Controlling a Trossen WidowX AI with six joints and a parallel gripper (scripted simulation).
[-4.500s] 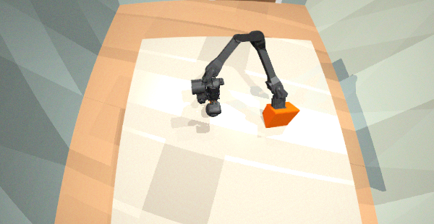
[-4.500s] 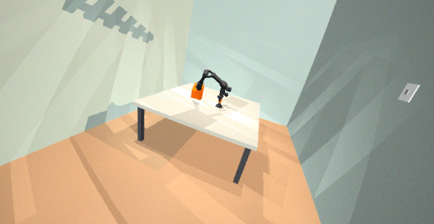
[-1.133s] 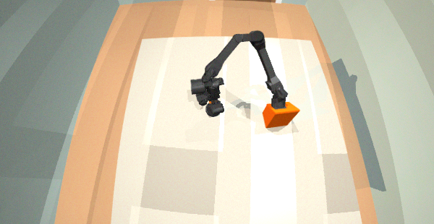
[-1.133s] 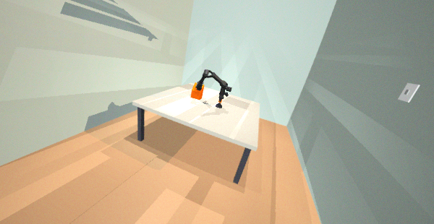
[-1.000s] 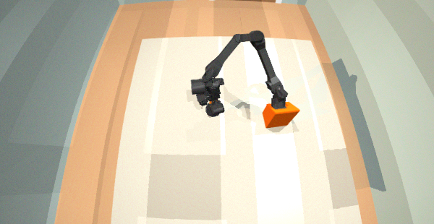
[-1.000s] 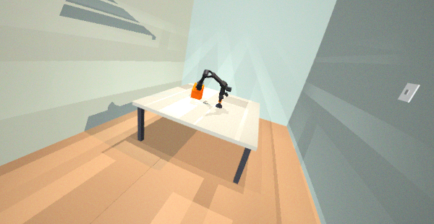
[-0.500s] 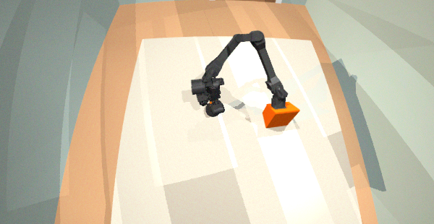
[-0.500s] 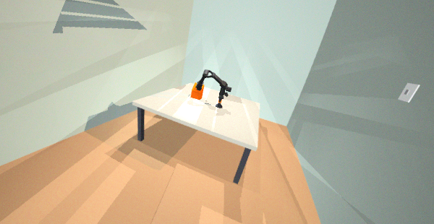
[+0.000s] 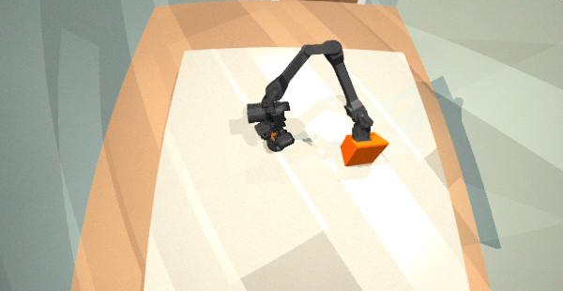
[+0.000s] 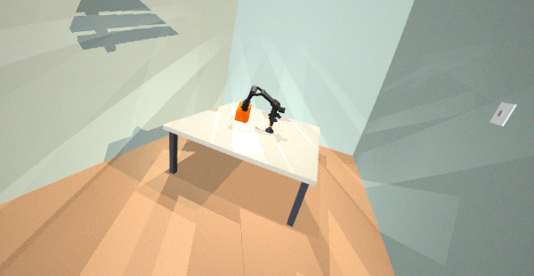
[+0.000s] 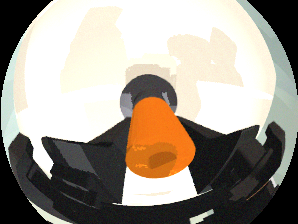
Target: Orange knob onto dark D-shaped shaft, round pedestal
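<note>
The orange knob is upright between the two dark fingers of my gripper, which is shut on it. The dark round pedestal shows just beyond the knob's far end in the wrist view, and in the exterior view the knob is directly over it. The knob covers the middle of the pedestal. The shaft and its flat side are hidden, and I cannot tell whether the knob touches the shaft or how far down it sits.
The arm's orange base block stands on the pale table, to the right of the pedestal in the top view. The arm arches from this block over to the pedestal. Light patches and shadows cross the table top.
</note>
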